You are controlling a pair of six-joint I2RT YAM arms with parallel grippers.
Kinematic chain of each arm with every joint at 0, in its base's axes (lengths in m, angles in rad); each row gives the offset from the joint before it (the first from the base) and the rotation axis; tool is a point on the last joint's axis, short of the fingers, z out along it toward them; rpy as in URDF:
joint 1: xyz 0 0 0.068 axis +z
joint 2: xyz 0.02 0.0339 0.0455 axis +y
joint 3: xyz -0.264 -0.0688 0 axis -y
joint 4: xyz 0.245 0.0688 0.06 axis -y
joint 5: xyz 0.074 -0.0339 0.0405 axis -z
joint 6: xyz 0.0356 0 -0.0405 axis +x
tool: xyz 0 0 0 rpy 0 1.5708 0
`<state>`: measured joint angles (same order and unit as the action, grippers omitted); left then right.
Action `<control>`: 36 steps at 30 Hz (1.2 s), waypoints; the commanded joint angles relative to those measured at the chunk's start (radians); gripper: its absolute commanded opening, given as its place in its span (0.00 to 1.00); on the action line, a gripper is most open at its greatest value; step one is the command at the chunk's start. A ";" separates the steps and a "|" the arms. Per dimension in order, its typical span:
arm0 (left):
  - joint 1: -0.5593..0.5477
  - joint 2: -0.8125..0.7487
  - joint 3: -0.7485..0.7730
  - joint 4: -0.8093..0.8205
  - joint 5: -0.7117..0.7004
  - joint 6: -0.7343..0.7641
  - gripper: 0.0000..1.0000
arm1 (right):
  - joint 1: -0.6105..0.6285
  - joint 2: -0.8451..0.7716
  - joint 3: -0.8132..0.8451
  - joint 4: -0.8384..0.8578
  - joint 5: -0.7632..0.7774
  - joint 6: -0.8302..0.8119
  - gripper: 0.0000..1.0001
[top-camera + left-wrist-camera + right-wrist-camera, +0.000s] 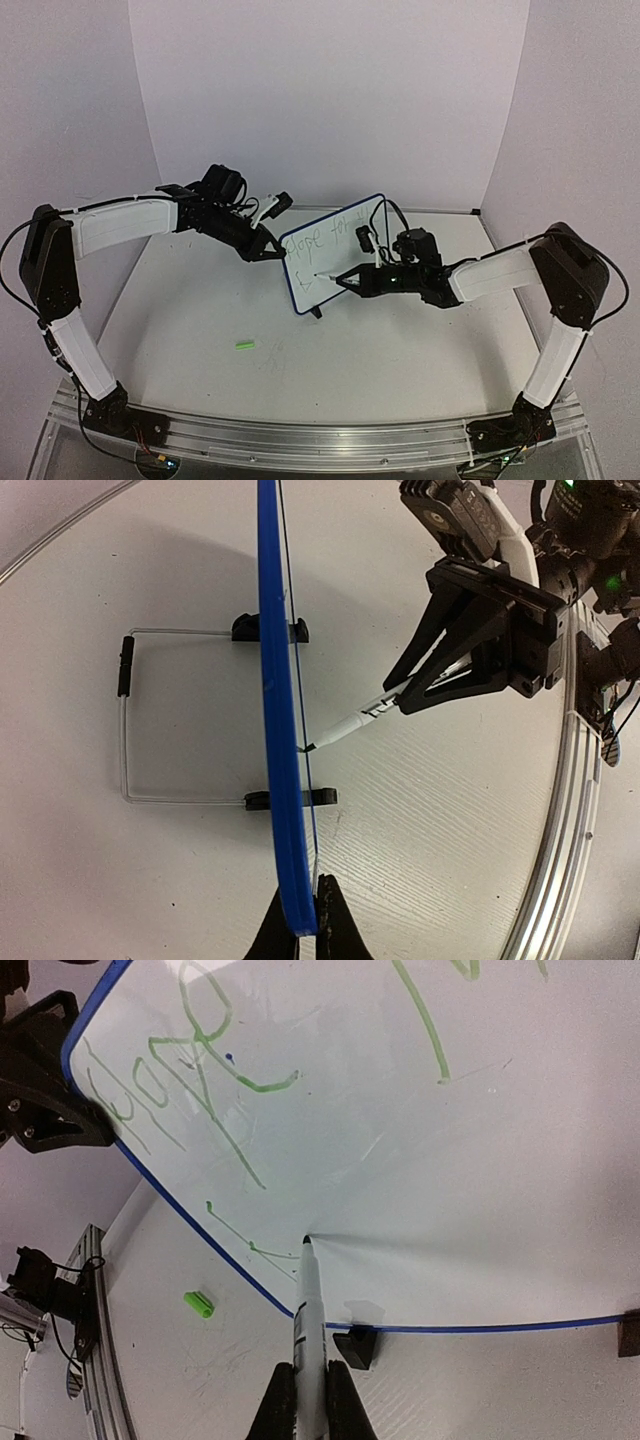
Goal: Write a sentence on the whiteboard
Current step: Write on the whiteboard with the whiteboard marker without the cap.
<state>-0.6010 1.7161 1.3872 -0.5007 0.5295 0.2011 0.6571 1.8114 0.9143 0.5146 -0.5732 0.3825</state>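
The whiteboard (330, 255) stands mid-table on its wire stand (125, 720), green words along the top. The left gripper (298, 922) pinches its side edge; the right gripper (310, 1400) clamps a marker (306, 1295), tip touching the lower line — press lightly so the board does not tip.

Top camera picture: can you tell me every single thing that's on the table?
whiteboard: one, white with blue rim and green writing, standing mid-table
wire stand: one, thin pale wire with black feet, holding the whiteboard up
marker: one, white and black, tip touching the whiteboard
cap: one, green, lying on the table, left of the whiteboard
table: one, white
left gripper: one, black, clamped on the whiteboard's edge
right gripper: one, black, holding the marker
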 commanded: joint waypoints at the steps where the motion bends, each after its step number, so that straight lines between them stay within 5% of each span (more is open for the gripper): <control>1: -0.007 -0.003 0.001 -0.066 -0.001 0.013 0.00 | 0.003 0.023 0.031 0.018 0.013 0.012 0.00; 25: -0.006 -0.007 0.001 -0.067 -0.003 0.012 0.00 | -0.007 -0.054 -0.008 0.008 0.148 0.023 0.00; 36: -0.006 -0.006 0.002 -0.067 -0.001 0.013 0.00 | -0.009 -0.062 0.006 0.022 0.059 0.001 0.00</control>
<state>-0.6010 1.7161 1.3872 -0.4999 0.5293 0.2008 0.6548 1.7836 0.9009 0.4927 -0.4939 0.3977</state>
